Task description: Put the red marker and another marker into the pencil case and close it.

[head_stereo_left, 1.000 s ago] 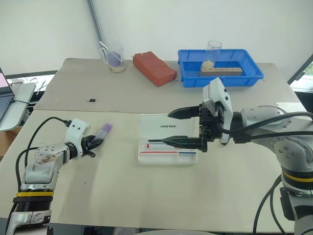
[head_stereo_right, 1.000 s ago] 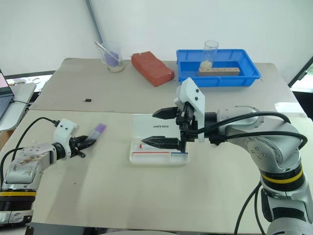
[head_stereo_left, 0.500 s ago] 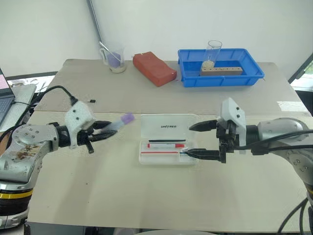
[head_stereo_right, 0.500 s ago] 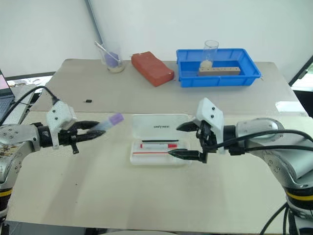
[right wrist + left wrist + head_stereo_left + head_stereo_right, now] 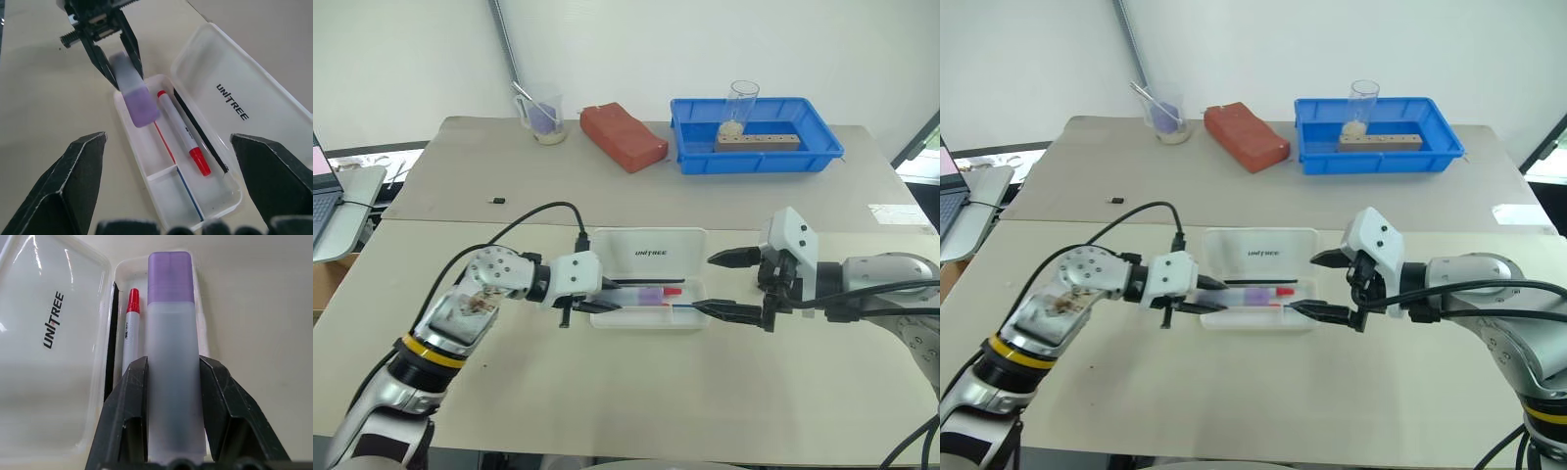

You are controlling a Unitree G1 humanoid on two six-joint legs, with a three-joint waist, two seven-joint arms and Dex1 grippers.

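Swinging in from the table's left side, left gripper (image 5: 171, 382) now holds the stubby lavender marker (image 5: 172, 352) clamped over the open translucent white pencil case (image 5: 648, 250); slim red-capped marker (image 5: 182, 132) already inside; right gripper (image 5: 732, 286) backed off, jaws wide, empty; release next, then shut the lid

The tray of the open translucent white plastic pencil case (image 5: 697, 316) is approached from its two ends, which are taken up by the left gripper (image 5: 612, 297) holding the thick lavender marker (image 5: 651, 295) and the wide-open right gripper (image 5: 722, 285). Bare tabletop (image 5: 636, 392) is left in front.
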